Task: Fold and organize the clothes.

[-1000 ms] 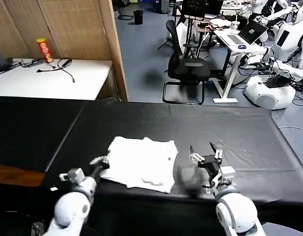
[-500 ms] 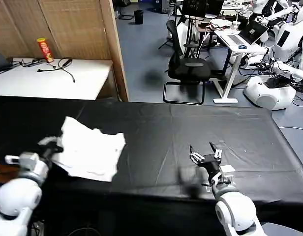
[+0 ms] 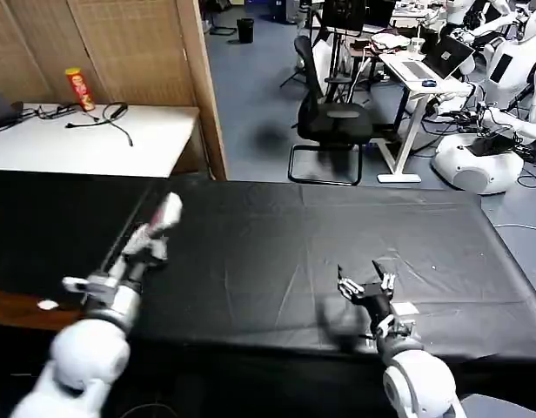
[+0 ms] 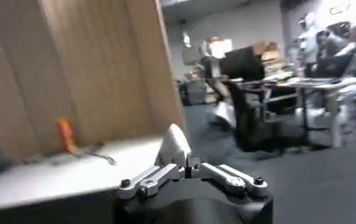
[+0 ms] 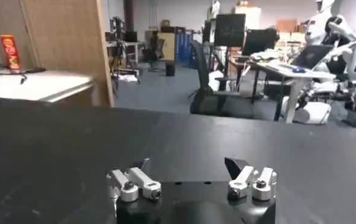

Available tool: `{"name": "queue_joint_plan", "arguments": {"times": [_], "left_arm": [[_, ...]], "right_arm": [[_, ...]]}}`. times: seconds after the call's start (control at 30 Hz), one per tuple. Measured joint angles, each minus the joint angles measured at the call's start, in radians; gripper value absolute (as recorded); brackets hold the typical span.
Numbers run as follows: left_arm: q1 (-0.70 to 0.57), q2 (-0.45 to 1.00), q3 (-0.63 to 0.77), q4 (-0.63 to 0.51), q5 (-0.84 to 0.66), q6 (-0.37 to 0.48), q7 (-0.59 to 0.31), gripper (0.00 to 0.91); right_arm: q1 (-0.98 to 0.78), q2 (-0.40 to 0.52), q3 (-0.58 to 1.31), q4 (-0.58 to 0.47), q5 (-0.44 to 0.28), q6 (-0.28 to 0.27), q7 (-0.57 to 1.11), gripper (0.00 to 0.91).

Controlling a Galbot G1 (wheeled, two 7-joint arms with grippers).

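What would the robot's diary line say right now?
left pincer: high above black table, left part, white at its tip | right pincer: open, low over table's front right

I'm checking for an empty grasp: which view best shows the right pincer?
The right wrist view: the right pincer has its fingers apart with nothing between. The head view shows it from above, over the black table.

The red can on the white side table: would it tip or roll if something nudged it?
The red can stands upright, tall and narrow, so a push near its top would probably topple it. Its round body suggests it would then roll across the flat white side table. It looks stiff, not squashy.
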Motion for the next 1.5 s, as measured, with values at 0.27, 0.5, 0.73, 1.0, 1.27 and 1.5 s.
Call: {"name": "queue_joint_plan", "arguments": {"times": [0.27,0.5,0.73,1.0,1.27,1.5], "left_arm": [[-0.052,-0.159,0.247,0.098,0.027,-0.038,-0.035,0.878],[-0.047,-0.197,0.286,0.104,0.069,-0.061,0.093,0.878],[-0.046,-0.154,0.233,0.068,0.054,-0.119,0.118,0.878],[-0.010,-0.128,0.182,0.051,0.083,-0.135,0.119,0.878],[0.029,-0.124,0.143,0.030,0.072,-0.132,0.113,0.878],[0.060,-0.126,0.112,0.021,0.074,-0.140,0.112,0.878]], "right_arm": [[0.009,-0.007,-0.024,-0.011,0.082,-0.034,-0.006,0.878],[0.032,-0.025,-0.065,-0.013,0.187,-0.091,-0.017,0.878],[0.082,-0.007,-0.134,-0.056,0.217,-0.110,-0.002,0.878],[0.141,0.047,-0.225,-0.142,0.157,-0.091,0.000,0.644],[0.175,0.090,-0.260,-0.216,0.138,-0.081,-0.003,0.068],[0.179,0.090,-0.253,-0.223,0.136,-0.086,-0.007,0.029]]}}
